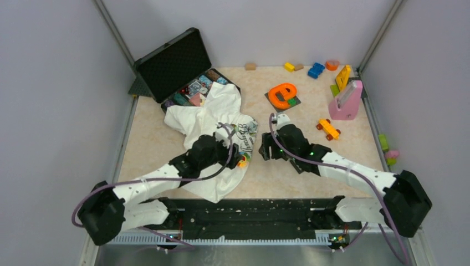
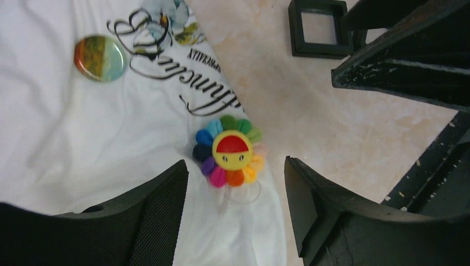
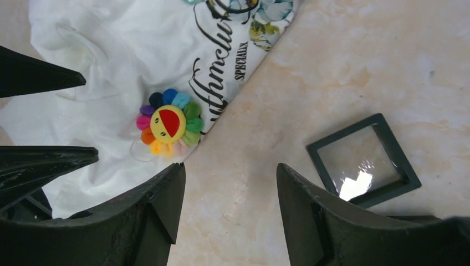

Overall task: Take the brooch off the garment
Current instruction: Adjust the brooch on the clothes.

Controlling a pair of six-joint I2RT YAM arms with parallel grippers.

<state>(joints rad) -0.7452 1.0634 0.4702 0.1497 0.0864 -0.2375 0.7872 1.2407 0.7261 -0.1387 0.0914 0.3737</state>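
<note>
left gripper spread, framing the brooch at garment edge, lined up to pinch. right gripper spread beside brooch.

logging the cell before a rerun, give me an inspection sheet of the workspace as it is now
surface: beige tabletop, no spills seen
job's things: flower brooch on white shirt near its edge; round badge also on shirt
clutter: open black case, orange letter e, toy car, pink stand, blocks, square frame
tools: left tool open, fingers either side of brooch; right tool open over tabletop beside shirt
cables: left cable passes over shirt; right cable loops by its arm
surroundings: grey walls; small toys beyond right edge
</note>
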